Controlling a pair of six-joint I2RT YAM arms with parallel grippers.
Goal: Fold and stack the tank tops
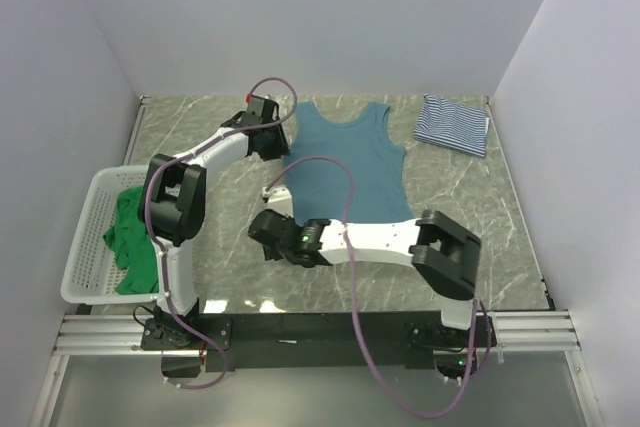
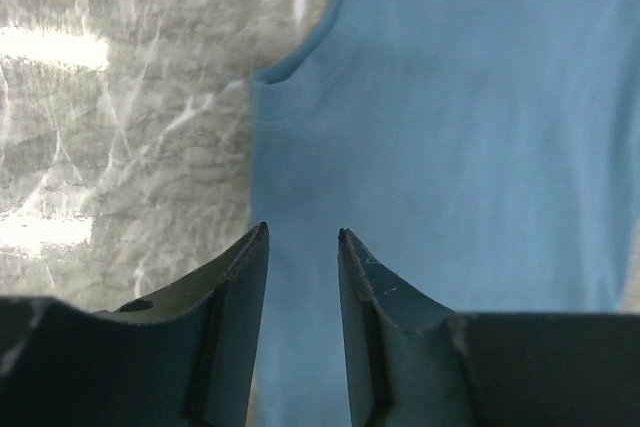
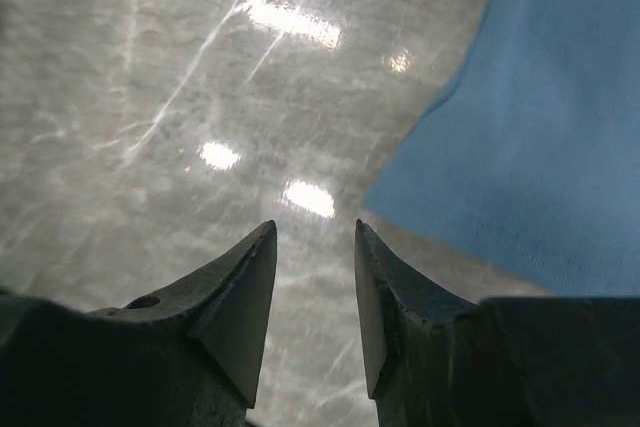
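Teal tank top [image 1: 350, 162] flat mid-table; striped top [image 1: 452, 124] folded far right, green top [image 1: 127, 232] in basket [image 1: 80, 247]. Left gripper [image 2: 301, 234], right gripper [image 3: 315, 227]: jaws parted, empty, at teal top's left edge. Next, likely: pinch edge, fold across.

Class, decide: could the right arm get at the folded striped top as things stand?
Probably yes: the right gripper is empty, and only the flat teal top and table lie between it and the striped top.
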